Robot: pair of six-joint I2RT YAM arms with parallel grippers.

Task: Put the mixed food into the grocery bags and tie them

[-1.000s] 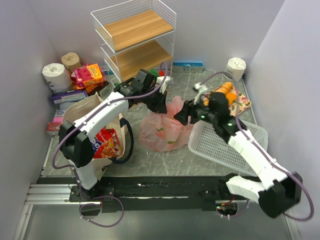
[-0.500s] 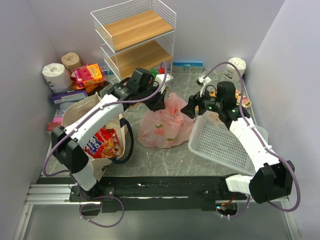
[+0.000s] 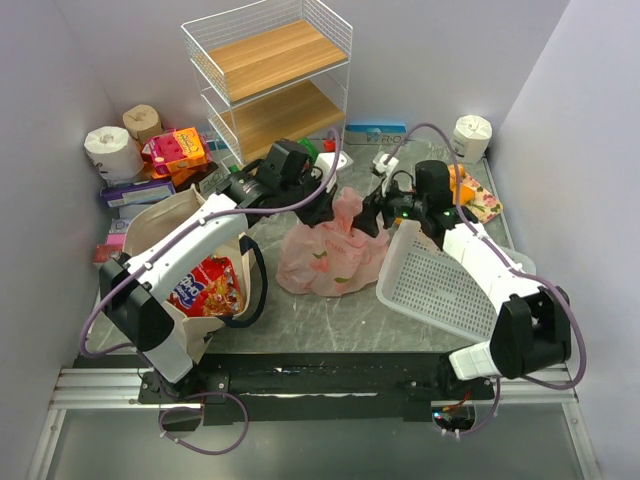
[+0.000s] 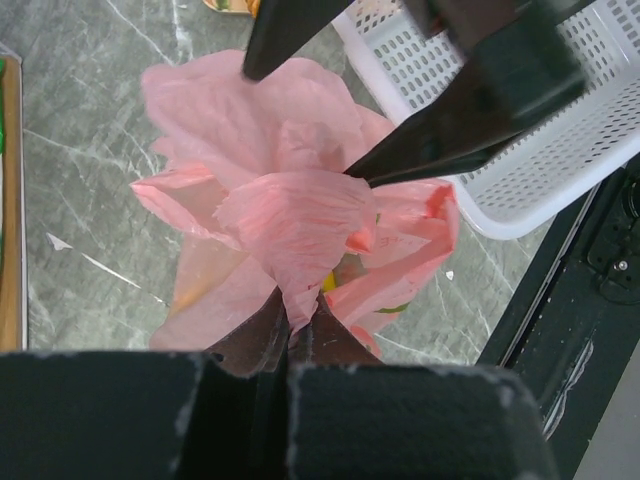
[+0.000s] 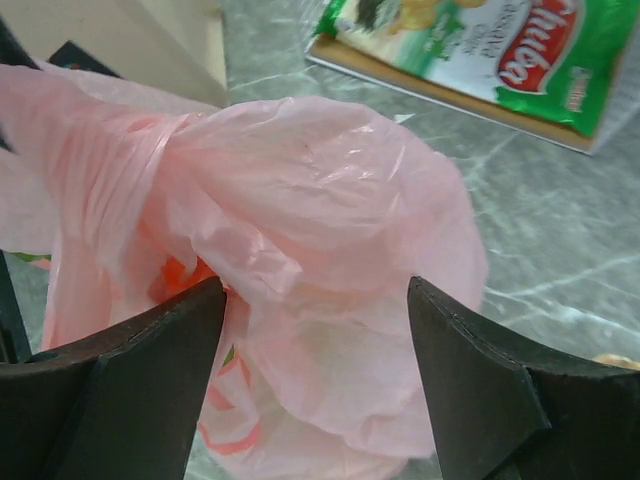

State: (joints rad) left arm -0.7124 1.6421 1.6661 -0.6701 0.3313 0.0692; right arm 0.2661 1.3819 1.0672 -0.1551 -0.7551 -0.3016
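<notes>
Pink bag [image 3: 330,255] sits centre frame on the table [image 3: 310,318], my left jaws pinching its bunched top; right jaws just swung in, spread astride the other lobe, so tying looks next.

surface: grey marbled table [image 3: 330,322] | on it: pink bag [image 3: 325,262], canvas tote [image 3: 150,226], white basket [image 3: 440,292], wire shelf [image 3: 270,75]

basket [image 3: 445,290] beside pink bag [image 3: 325,260], wire shelf [image 3: 270,70] behind
</notes>
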